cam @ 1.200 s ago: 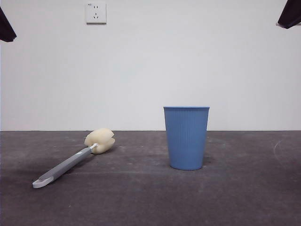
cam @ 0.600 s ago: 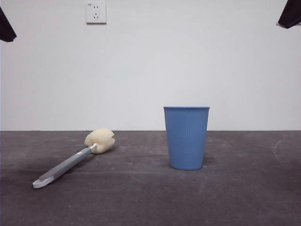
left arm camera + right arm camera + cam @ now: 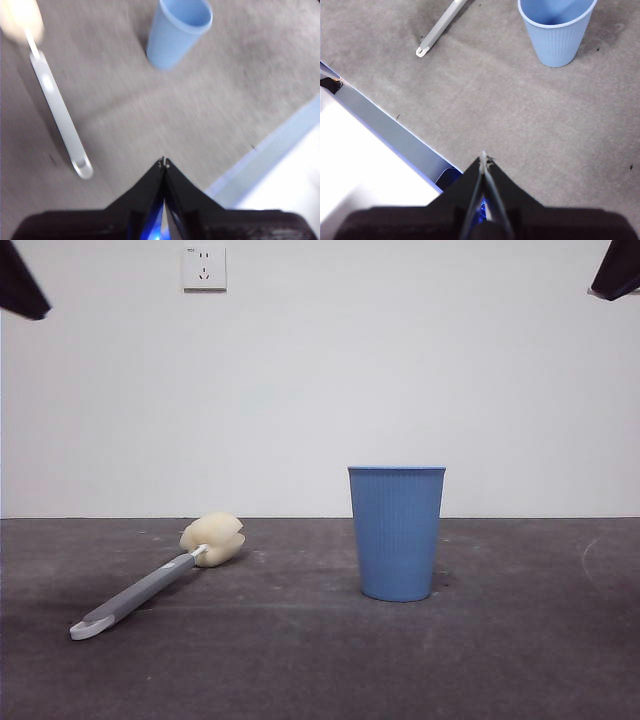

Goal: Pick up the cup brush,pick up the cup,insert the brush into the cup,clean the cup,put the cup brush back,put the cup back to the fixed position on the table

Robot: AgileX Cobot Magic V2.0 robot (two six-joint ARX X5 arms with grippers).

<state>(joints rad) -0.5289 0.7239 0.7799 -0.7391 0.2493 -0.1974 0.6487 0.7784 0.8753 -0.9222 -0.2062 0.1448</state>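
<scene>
Front view, cup (image 3: 397, 532) upright, cup brush (image 3: 155, 579) lying apart, both hands clenched, empty.

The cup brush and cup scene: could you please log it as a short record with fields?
cup brush: lying flat on the table, sponge head toward the wall, untouched
cup: upright, mouth up, apart from the brush
left gripper: jaws shut, above the table, holding nothing
right gripper: jaws shut, above the table, holding nothing
wall socket: on the white wall, above the brush
task stage: nothing picked up yet
</scene>
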